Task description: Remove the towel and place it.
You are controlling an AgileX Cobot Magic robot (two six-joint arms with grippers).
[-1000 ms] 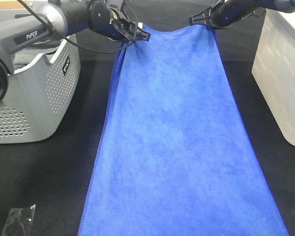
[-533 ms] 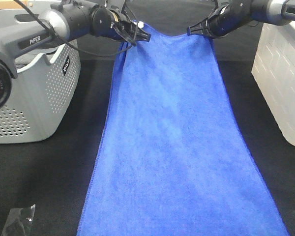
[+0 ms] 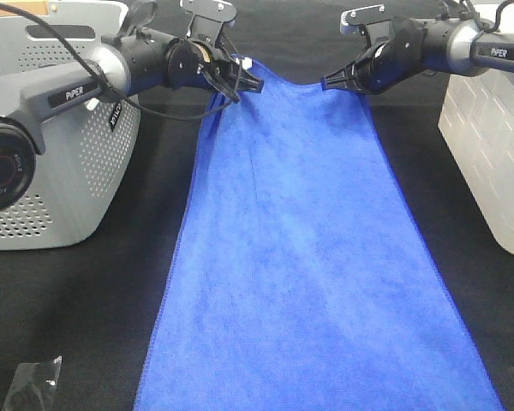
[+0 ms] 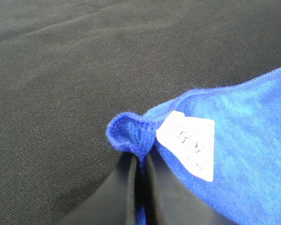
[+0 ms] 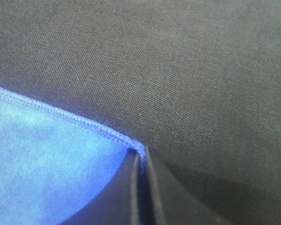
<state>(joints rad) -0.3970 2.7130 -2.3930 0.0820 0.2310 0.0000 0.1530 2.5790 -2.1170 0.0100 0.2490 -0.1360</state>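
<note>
The royal-blue towel (image 3: pixel 308 257) stretches lengthwise from the far middle of the black table down to the near edge of the exterior view. My left gripper (image 3: pixel 250 83) is shut on its far left corner, where the small white tag (image 4: pixel 189 143) hangs beside the pinched hem (image 4: pixel 126 136). My right gripper (image 3: pixel 332 83) is shut on the far right corner (image 5: pixel 131 145). Both far corners are held up off the table; the edge between them sags a little.
A grey perforated basket (image 3: pixel 51 154) stands at the left, behind my left arm. A white bin (image 3: pixel 488 145) stands at the right edge. A small crumpled clear wrapper (image 3: pixel 32 381) lies at the near left. Black cloth covers the table (image 3: pixel 111 308).
Both grippers have moved lower with the towel's far corners, so the far edge has come down toward the table. The towel stays pinched in both.
</note>
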